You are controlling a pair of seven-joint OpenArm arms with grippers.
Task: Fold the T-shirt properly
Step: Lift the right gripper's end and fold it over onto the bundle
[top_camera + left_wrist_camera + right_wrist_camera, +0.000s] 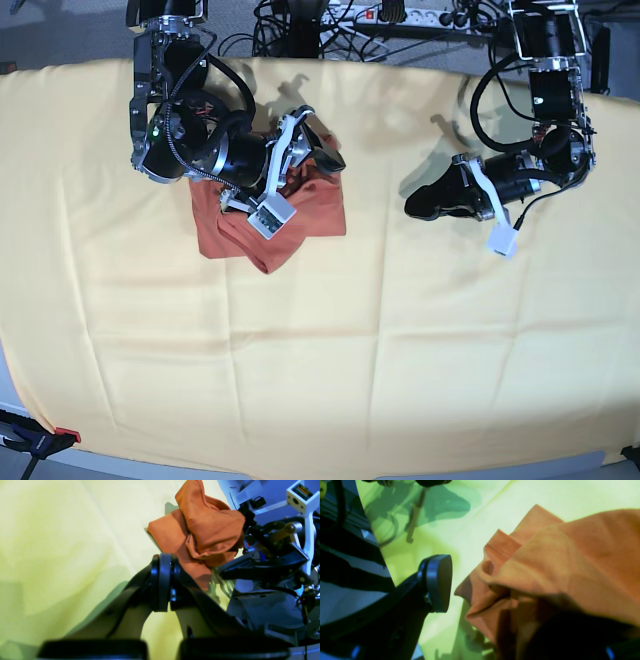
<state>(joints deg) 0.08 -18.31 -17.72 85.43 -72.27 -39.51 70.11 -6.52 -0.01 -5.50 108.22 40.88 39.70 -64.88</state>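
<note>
Fabric bunched into a compact rust-orange bundle is what the T-shirt [300,215] amounts to at this moment; it lies on the pale yellow cloth [320,340] toward the far left of the base view, directly under the right arm. Its layers overlap unevenly and 1 hemmed edge curls up, so the fold looks rough, not square.

The right gripper [322,158] sits over the far edge of the bundle. In the right wrist view 1 black pad [437,582] stands clear of the fabric with yellow cloth showing between them, so the jaws are spread wide and hold nothing. That reads as a release, though part of the shirt is still draped over one finger.

The left gripper [420,207] is well apart from the shirt, raised over bare yellow cloth on the base view's right. Its fingers [162,580] are pressed together with nothing between them, apparently parked out of the way while the other arm works.

Judging by the lumpy shape, the fold probably still needs flattening or squaring.
</note>
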